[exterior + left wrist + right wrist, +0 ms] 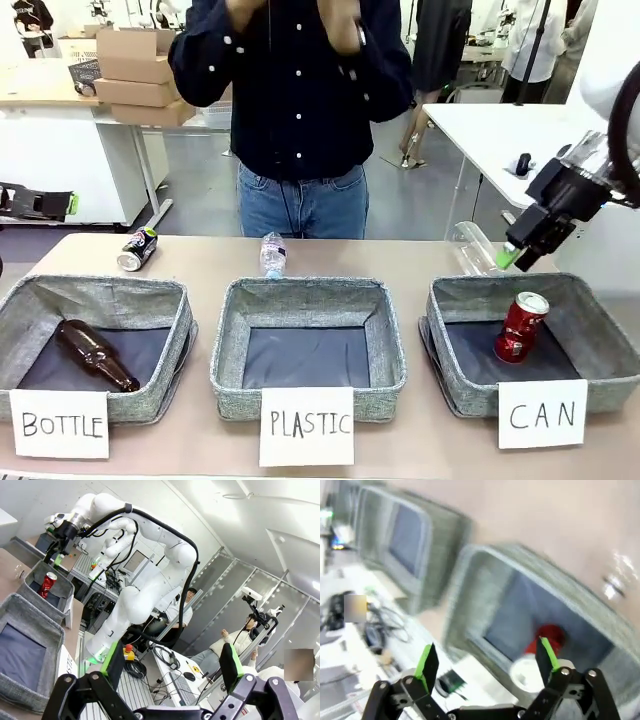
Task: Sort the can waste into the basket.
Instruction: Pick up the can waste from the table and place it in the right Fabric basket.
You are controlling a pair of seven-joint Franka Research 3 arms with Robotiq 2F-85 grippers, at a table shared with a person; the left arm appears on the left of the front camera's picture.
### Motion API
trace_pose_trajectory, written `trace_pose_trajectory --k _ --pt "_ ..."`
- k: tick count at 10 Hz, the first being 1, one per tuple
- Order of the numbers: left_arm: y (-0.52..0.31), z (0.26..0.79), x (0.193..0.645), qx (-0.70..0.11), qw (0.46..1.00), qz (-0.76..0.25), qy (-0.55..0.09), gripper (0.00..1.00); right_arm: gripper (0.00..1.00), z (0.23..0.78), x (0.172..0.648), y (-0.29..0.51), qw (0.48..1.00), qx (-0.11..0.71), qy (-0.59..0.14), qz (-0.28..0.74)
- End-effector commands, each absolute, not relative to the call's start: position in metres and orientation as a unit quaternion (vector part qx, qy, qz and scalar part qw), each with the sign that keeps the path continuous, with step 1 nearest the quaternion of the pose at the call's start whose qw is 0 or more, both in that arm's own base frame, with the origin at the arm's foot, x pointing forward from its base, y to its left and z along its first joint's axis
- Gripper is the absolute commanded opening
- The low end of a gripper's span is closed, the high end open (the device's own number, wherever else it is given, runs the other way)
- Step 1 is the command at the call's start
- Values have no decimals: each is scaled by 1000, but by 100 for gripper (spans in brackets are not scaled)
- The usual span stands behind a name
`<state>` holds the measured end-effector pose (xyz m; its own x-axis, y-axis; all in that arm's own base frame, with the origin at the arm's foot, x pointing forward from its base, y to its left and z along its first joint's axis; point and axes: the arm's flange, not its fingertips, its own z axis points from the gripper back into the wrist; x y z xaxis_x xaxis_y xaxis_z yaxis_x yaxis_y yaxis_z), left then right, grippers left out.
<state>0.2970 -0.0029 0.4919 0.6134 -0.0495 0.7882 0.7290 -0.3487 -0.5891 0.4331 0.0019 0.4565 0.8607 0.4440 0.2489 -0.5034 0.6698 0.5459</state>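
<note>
The red can stands tilted inside the CAN basket, silver top up. The right pincer hangs over the far rim of this basket, fingers wide apart and holding nothing. The black can lies on the bench, behind the BOTTLE basket. The left pincer is also wide open and empty.

On the tabletop 3 baskets stand in a row. The left basket holds a bottle, the right basket holds 1 can, and the middle basket sits between them. Behind the left basket lies a second can, behind the middle basket a plastic bottle, and behind the right basket a third bottle, just beside the right gripper.
</note>
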Motion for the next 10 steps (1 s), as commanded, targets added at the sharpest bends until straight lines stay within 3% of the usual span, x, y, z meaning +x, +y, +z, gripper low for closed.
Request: trace_pose_trajectory --k 1,3,4,5,6,10 --pt "-1 491 293 -730 515 -384 -234 100 100 477 418 -23 737 586 -114 316" --pt "-1 491 293 -730 515 -384 -234 100 100 482 426 -47 623 736 -111 242" --pt "-1 491 293 -730 515 -384 -234 100 100 480 428 -48 610 747 -115 239" --pt "-1 491 293 -730 515 -384 -234 100 100 476 437 -38 672 684 -190 212" --pt "-1 491 293 -730 515 -384 -234 100 100 493 409 -42 747 591 -128 275" --pt "-1 491 293 -730 515 -384 -234 100 100 493 409 -42 747 591 -128 275"
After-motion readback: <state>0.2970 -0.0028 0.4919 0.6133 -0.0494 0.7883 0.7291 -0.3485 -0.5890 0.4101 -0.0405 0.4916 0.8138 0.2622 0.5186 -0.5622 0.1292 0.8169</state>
